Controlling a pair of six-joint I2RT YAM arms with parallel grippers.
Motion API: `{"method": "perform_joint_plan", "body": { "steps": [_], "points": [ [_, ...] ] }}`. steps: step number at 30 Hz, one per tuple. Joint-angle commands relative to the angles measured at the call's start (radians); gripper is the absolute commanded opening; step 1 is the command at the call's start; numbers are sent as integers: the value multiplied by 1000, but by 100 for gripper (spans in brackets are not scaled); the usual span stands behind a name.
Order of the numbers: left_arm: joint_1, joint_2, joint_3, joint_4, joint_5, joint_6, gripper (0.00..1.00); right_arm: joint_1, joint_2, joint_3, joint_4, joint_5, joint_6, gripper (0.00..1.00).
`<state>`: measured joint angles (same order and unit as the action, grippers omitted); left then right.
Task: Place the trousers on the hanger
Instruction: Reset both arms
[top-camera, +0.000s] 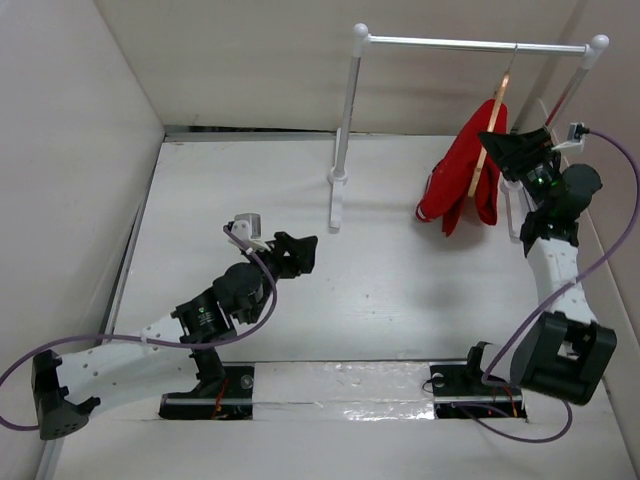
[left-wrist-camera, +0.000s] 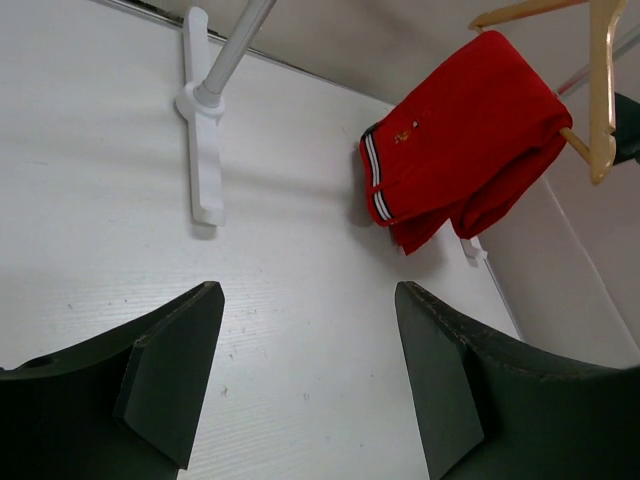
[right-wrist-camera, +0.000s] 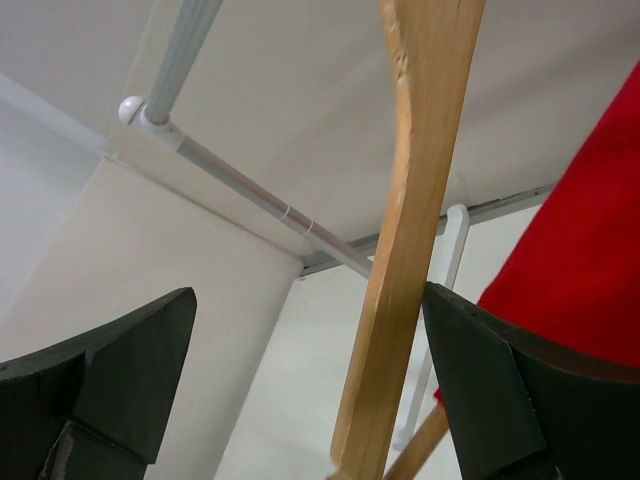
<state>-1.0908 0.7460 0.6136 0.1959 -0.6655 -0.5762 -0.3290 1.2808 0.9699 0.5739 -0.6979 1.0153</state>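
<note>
The red trousers (top-camera: 462, 180) hang folded over the wooden hanger (top-camera: 498, 110), which is hooked at the right end of the clothes rail (top-camera: 450, 42). The right gripper (right-wrist-camera: 310, 310) is spread, with the hanger's arm between its jaws. The left gripper (left-wrist-camera: 308, 300) is spread and empty near the rail's left post.

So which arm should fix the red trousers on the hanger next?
Probably right: the right gripper, open, sits at the hanger carrying the trousers, while the left gripper hovers far off.
</note>
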Motion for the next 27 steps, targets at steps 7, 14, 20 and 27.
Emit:
{"method": "perform_joint_plan", "body": {
  "steps": [7, 14, 20, 27],
  "points": [
    [6, -112, 58, -85, -95, 4, 69, 119, -456, -269, -100, 69, -270, 100],
    [6, -259, 6, -224, -137, -39, 70, 240, -717, -457, -365, 78, -443, 100],
    [6, -411, -110, -300, -154, -162, 70, 263, -876, -566, -570, 89, -547, 100],
    [6, -444, -146, -323, -140, -191, 70, 272, -888, -548, -609, 64, -560, 100]
  ]
}}
